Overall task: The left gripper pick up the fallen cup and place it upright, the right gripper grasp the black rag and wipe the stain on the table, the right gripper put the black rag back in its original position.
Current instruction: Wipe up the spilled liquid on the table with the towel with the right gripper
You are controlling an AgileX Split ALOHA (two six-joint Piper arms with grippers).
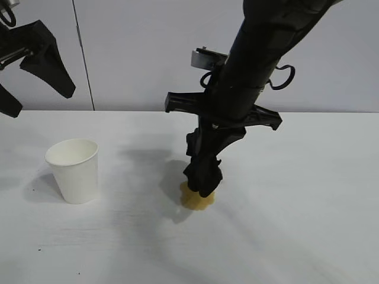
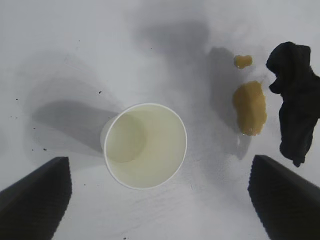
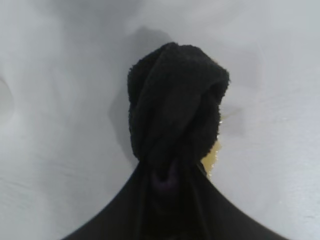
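Am holding black rag (image 1: 204, 163) pinched in my right gripper (image 1: 208, 155), fingers closed on its upper end, wad hanging long axis vertical. Rag's lower tip is sitting over stain (image 1: 195, 200) on table (image 1: 308, 213), directly below my tool. Cup (image 1: 73, 170) is standing upright, well apart. Left gripper (image 1: 26, 74) is hovering wide open, holding nothing, above cup.

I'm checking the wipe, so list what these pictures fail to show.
- Exterior view: most of the stain is hidden under the rag.
- Right wrist view: the right hand fingertips are buried in the rag; contact with the table can't be told.
- Left wrist view: the cup base is hidden by its wall.
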